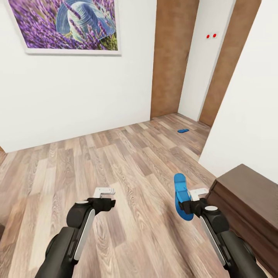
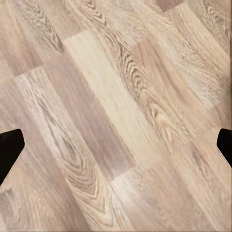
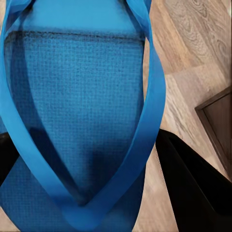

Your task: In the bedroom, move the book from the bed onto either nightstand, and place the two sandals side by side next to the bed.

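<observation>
One bright blue sandal (image 1: 180, 195) hangs above the wood floor, with my right gripper (image 1: 192, 195) shut on it. In the right wrist view this sandal (image 3: 82, 101) is seen close up, its straps meeting between the dark fingers (image 3: 193, 188). The other sandal (image 1: 183, 131) lies flat on the floor far ahead, near the doorway. My left gripper (image 1: 105, 192) hovers open over bare planks, and its fingertips (image 2: 9, 150) stand far apart with nothing between them. The book, the bed and the nightstand are out of view.
A dark brown wooden cabinet (image 1: 247, 200) stands close at my right, beside a white wall. A white wall with a lavender picture (image 1: 67, 25) is ahead. A doorway with brown wood panels (image 1: 173, 58) opens at the far right. Wood-plank floor (image 1: 116, 162) lies between.
</observation>
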Robot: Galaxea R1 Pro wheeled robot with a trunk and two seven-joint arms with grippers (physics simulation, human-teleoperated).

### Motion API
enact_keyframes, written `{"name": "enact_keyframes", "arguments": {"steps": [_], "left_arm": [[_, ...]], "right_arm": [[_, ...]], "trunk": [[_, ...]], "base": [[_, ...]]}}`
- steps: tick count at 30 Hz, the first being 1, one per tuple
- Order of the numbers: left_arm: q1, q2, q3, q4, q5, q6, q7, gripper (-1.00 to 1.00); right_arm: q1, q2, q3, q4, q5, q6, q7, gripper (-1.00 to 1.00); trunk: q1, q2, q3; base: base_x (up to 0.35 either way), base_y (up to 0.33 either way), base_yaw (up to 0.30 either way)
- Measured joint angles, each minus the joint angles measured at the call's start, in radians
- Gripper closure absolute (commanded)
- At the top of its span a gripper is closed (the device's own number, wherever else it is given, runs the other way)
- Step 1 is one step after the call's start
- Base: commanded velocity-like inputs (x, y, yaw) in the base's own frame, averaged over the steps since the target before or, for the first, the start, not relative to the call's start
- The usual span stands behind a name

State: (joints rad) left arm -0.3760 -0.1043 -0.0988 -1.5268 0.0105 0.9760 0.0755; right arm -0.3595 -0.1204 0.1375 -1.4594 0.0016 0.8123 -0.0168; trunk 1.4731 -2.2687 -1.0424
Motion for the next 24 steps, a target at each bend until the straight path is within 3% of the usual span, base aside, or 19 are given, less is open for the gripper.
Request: {"name": "enact_keyframes", "arguments": {"steps": [16, 24], "left_arm": [[0.000, 0.000, 0.000, 0.000, 0.000, 0.000, 0.000, -1.00], [0.000, 0.000, 0.000, 0.000, 0.000, 0.000, 0.000, -1.00]], "right_arm": [[0.000, 0.001, 0.000, 0.000, 0.000, 0.000, 0.000, 1.00], [0.000, 0.001, 0.000, 0.000, 0.000, 0.000, 0.000, 1.00]], "trunk": [[0.000, 0.000, 0.000], [0.000, 0.000, 0.000]], "base": [[0.318, 0.175, -0.277], [0.308, 0.195, -0.052]]}}
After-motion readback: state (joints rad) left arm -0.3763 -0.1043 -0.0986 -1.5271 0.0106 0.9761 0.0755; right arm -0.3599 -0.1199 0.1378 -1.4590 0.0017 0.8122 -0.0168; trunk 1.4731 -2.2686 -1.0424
